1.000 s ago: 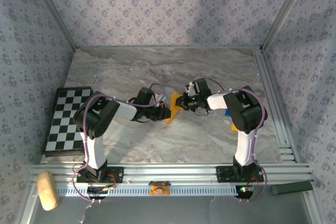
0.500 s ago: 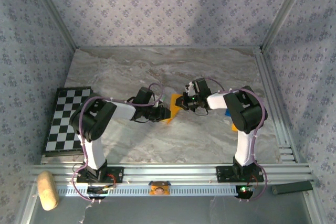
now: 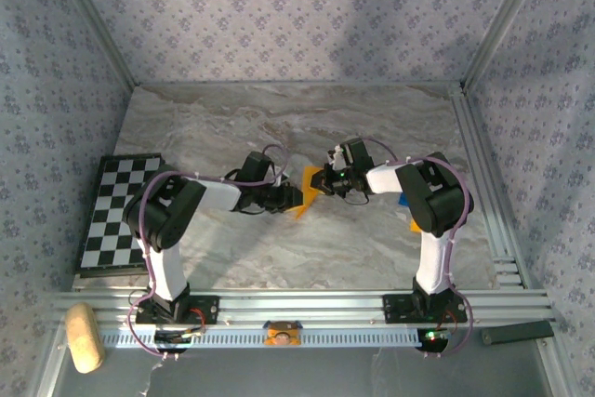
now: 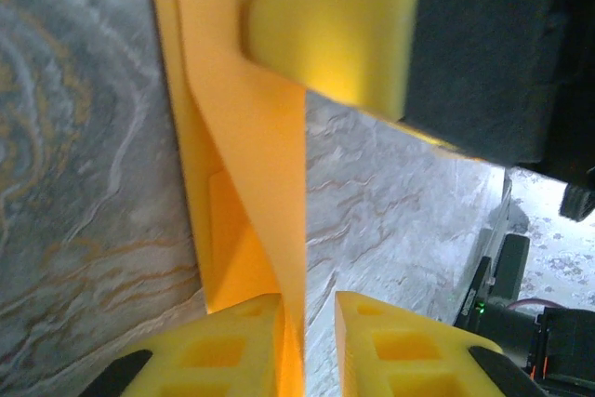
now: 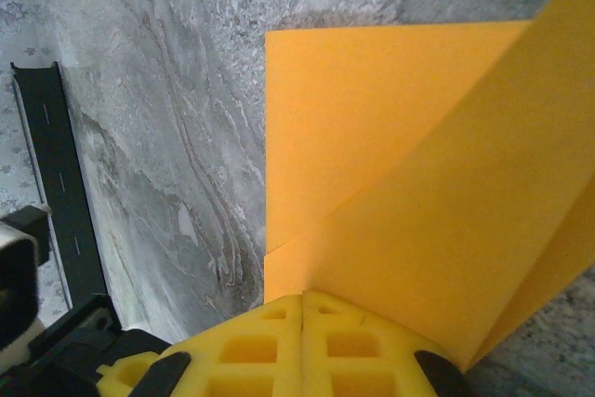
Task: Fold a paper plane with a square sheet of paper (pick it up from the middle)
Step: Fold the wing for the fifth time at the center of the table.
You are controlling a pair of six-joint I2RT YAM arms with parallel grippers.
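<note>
Pinching sheet [image 5: 390,137]: right hand [image 5: 302,300]; left hand [image 4: 308,302] astride; chequered board [image 3: 116,211] leftward.

Grey-brown marbled worktop [image 3: 279,118], matte finish. Walls [image 3: 279,16] close it in on the far, left and right sides: pale blue-grey wallpaper with a small repeating floral print. Silver metal posts [image 3: 93,20] slant up from the worktop's far corners. Ribbed aluminium rails [image 3: 316,304] run along the worktop's near and right edges. Light is soft, with a brighter patch on the wall behind the worktop.
</note>
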